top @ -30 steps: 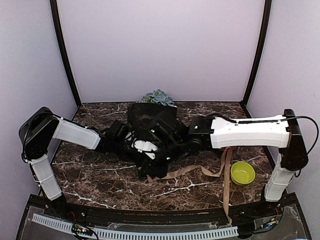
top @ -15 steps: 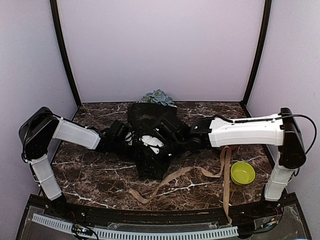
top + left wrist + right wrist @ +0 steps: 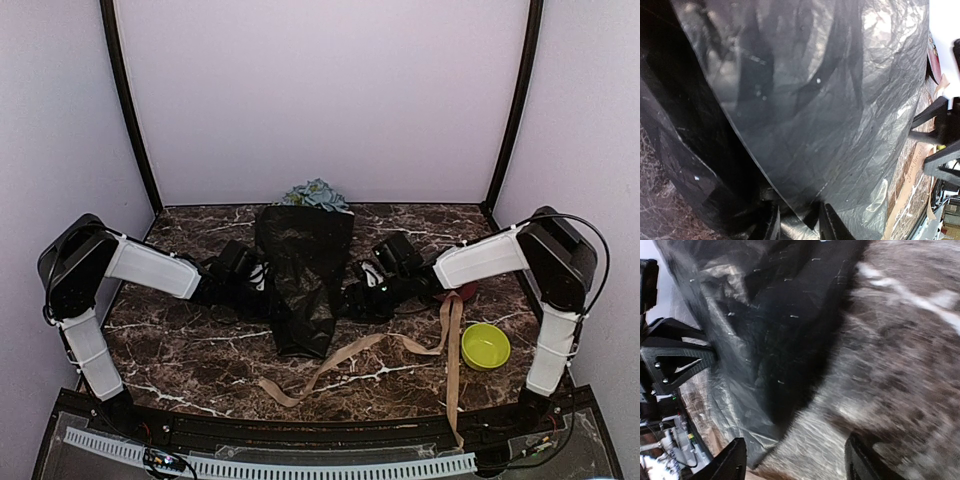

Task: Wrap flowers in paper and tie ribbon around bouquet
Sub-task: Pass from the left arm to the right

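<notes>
Your right fingers (image 3: 732, 462) have drawn back right of the paper (image 3: 305, 260), open and empty. The ribbon (image 3: 372, 345) now lies on the bench (image 3: 200, 350). Your left fingers (image 3: 771, 226) stay pinched on the paper.

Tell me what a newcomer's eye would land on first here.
The black paper cone lies at the middle of the marbled table, with blue-green flower tops poking out of its far, wide end. Next comes the beige ribbon, lying loose on the table in front of the cone, not tied, and a lime-green bowl at the right.
</notes>
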